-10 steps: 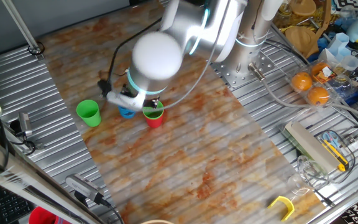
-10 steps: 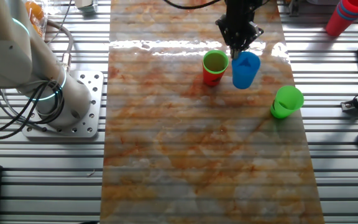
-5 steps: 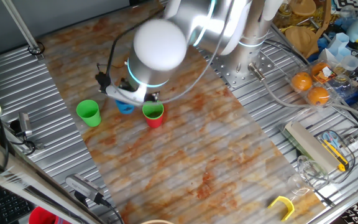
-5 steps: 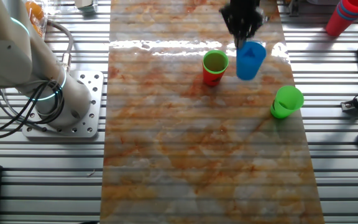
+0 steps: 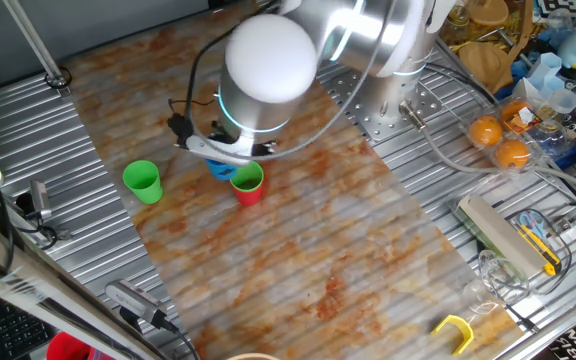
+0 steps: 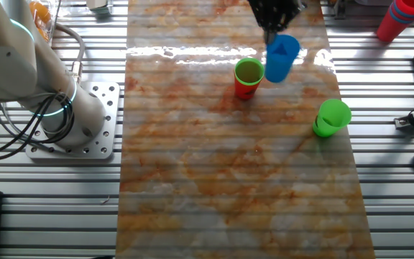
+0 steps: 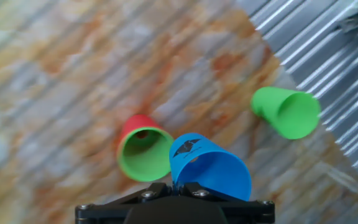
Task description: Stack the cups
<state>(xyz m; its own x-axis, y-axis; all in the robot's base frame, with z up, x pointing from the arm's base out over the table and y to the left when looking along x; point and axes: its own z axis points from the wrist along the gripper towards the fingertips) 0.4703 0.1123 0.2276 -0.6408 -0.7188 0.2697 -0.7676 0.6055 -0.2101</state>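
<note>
My gripper (image 7: pixel 178 184) is shut on the rim of the blue cup (image 7: pixel 209 169) and holds it in the air, just beside a stack of a green cup (image 7: pixel 143 152) nested in the red cup (image 7: pixel 134 124). In the other fixed view the blue cup (image 6: pixel 280 57) hangs right of the green-in-red stack (image 6: pixel 248 77), with the gripper (image 6: pixel 272 32) above it. In one fixed view the blue cup (image 5: pixel 220 168) is mostly hidden under the arm, next to the stack (image 5: pixel 247 183). A second green cup (image 5: pixel 143 181) stands alone; it also shows in the other fixed view (image 6: pixel 331 117) and the hand view (image 7: pixel 286 111).
Ribbed metal panels (image 5: pixel 28 150) flank the marbled table top. Oranges (image 5: pixel 499 140), clutter and clear containers (image 5: pixel 488 275) lie at the right. More red cups (image 6: pixel 399 18) stand off the table top at the far corner. The arm's base (image 6: pixel 63 108) is bolted at the side.
The blue cup has been lifted off the table and carried toward the green-in-red stack. The other cups have not moved.
</note>
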